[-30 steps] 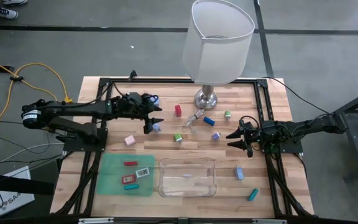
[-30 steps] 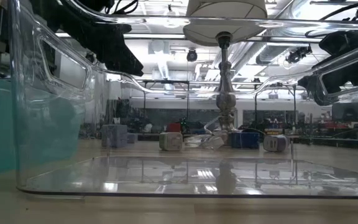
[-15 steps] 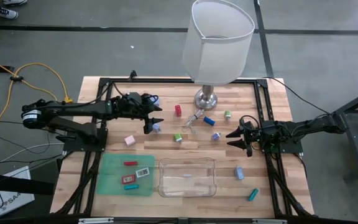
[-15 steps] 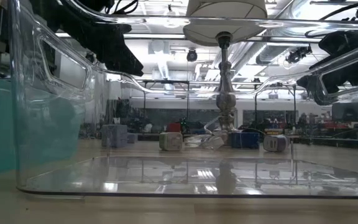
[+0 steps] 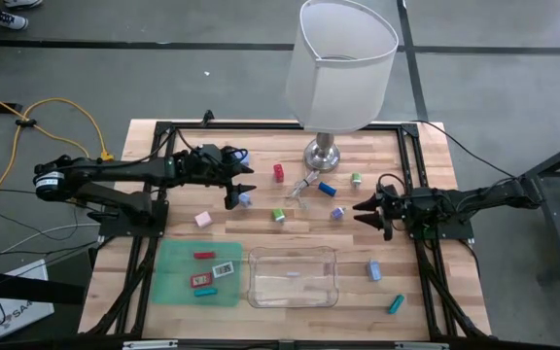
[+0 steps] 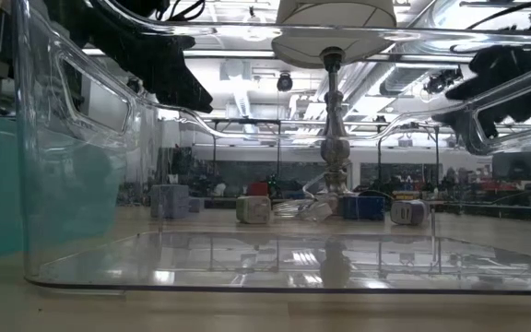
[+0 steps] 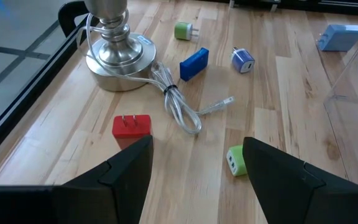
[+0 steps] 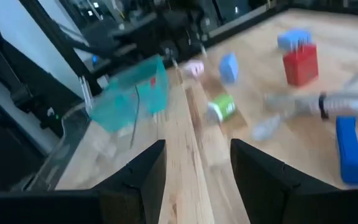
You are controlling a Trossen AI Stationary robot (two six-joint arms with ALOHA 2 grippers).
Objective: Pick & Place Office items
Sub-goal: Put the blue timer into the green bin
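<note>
Small office items lie spread over the pale wooden surface (image 5: 261, 146). Left tool (image 5: 238, 194) hangs open and empty on the left side of the surface, just beside a little light-blue block (image 5: 246, 199). Its wrist view shows a small red plug block (image 7: 132, 126) and a small green plug block (image 7: 236, 160) just past its two dark fingers (image 7: 126, 168). Farther off in that view lie a flat blue stick (image 7: 194, 63), a round purple-blue plug (image 7: 242, 60), a light-green plug (image 7: 183, 30) and a bundled clear cable (image 7: 179, 106), which lies against the silver lamp base (image 7: 114, 50).

Right tool (image 5: 369, 214) hangs open and empty on the right side of the surface, pointing toward the middle, near the purple-blue plug.

A pink block (image 5: 202, 219) lies alone near the left arm. A flat green mat (image 5: 175, 255) at the front left holds four pieces in red, white and teal. A clear plastic tray (image 5: 293, 276) sits beside the mat. A pale-blue block (image 5: 373, 269) and a teal stick (image 5: 396, 303) lie at the front right.
</note>
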